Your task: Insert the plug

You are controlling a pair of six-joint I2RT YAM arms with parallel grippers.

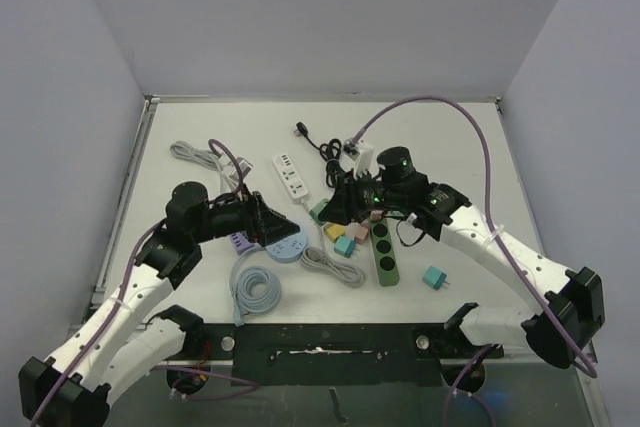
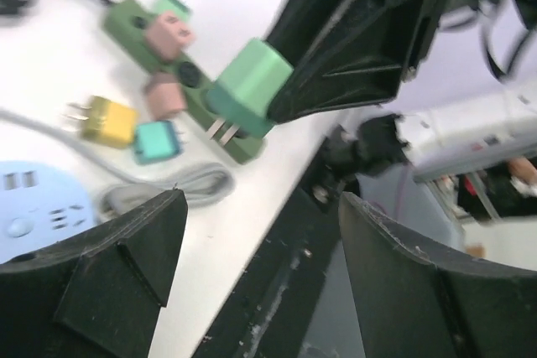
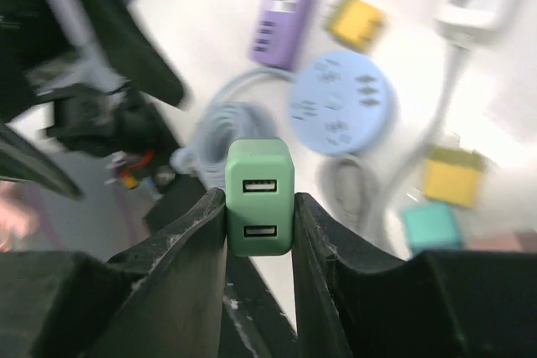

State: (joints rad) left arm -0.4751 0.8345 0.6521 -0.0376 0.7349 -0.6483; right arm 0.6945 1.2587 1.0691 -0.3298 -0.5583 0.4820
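Note:
A light green plug [image 3: 260, 197] with two USB ports on its back sits clamped between my right gripper's [image 3: 260, 211] fingers. In the left wrist view the same plug [image 2: 247, 85] hangs in the air, prongs pointing down, over the near end of the dark green power strip [image 2: 199, 100]. From above, the right gripper [image 1: 335, 205] holds it left of that strip [image 1: 385, 257]. My left gripper [image 2: 260, 241] is open and empty, and its black fingers [image 2: 126, 245] frame the table's front edge. It hovers [image 1: 272, 225] over the round blue power strip [image 1: 285, 245], close to the plug.
Loose yellow [image 1: 333, 231], teal [image 1: 344, 245] and pink [image 1: 361, 232] plugs lie beside the green strip, and another teal plug [image 1: 434, 277] lies to its right. A purple strip [image 1: 238, 242], a white strip [image 1: 292, 177] and coiled cables [image 1: 255, 290] surround the centre.

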